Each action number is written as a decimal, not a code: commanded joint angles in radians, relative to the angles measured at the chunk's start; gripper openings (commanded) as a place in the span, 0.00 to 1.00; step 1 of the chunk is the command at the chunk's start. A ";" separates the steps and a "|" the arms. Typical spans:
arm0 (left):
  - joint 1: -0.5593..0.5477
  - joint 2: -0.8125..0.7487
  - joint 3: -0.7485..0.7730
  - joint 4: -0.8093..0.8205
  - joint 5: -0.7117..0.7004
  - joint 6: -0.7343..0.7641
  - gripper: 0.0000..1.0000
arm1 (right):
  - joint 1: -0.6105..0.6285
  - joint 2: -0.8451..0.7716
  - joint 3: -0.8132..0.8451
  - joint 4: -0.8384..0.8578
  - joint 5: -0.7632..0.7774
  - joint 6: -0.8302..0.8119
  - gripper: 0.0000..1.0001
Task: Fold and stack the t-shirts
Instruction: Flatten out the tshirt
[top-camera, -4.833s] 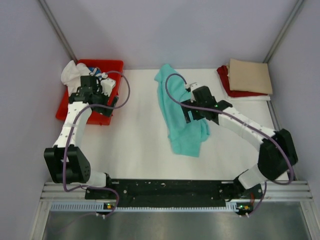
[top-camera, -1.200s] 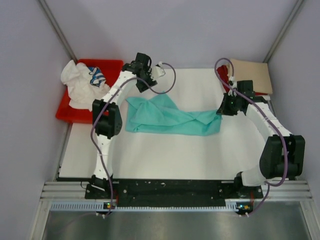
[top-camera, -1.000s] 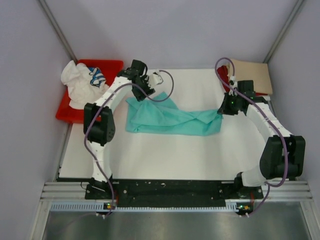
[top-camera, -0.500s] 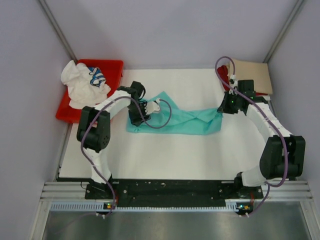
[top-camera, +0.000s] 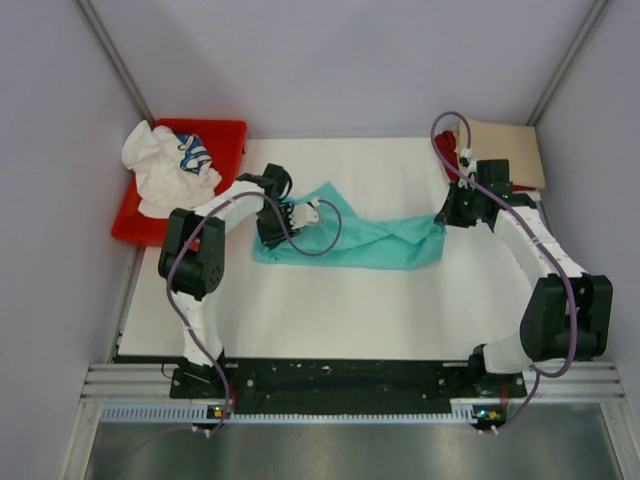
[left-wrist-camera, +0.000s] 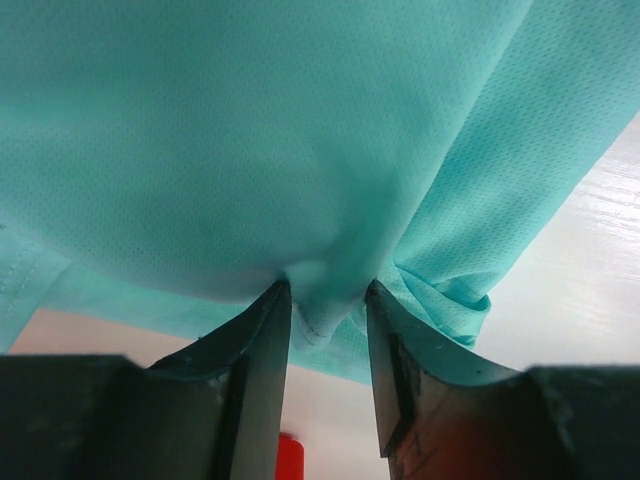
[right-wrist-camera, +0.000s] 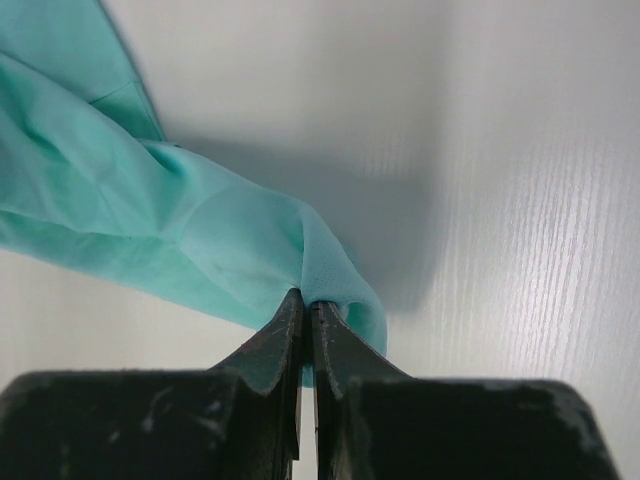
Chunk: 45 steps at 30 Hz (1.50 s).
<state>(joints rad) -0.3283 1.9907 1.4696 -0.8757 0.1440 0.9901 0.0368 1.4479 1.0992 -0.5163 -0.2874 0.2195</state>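
Compared with the earliest frame, the teal t-shirt (top-camera: 370, 240) is now lying stretched left to right across mid-frame instead of bunched front to back, and my left arm is working away from the red tray (top-camera: 225, 135).

I am judging the task as partly done:
- The tan t-shirt (top-camera: 500, 150) is sitting folded on the dark red t-shirt (top-camera: 447, 150) at upper right.
- The white t-shirt (top-camera: 155, 165) and striped t-shirt (top-camera: 192, 152) are waiting crumpled at upper left.

The white table (top-camera: 330, 310) is standing between plain grey walls (top-camera: 350, 60).

The left gripper (left-wrist-camera: 322, 295) is part open around a teal fold. The right gripper (right-wrist-camera: 306, 300) is clamping the shirt's right end.
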 joint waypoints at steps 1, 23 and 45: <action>0.018 -0.021 0.033 0.020 -0.020 -0.007 0.44 | -0.003 -0.044 -0.004 0.038 -0.015 -0.016 0.00; 0.060 0.030 0.106 -0.100 0.117 0.008 0.43 | -0.005 -0.055 -0.009 0.036 -0.007 -0.022 0.00; 0.098 -0.349 0.303 -0.131 -0.135 -0.257 0.00 | -0.015 -0.317 0.212 -0.056 -0.009 0.020 0.00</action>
<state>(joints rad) -0.2420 1.8652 1.6478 -0.9951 0.1028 0.8387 0.0345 1.2510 1.1488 -0.5678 -0.2920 0.2199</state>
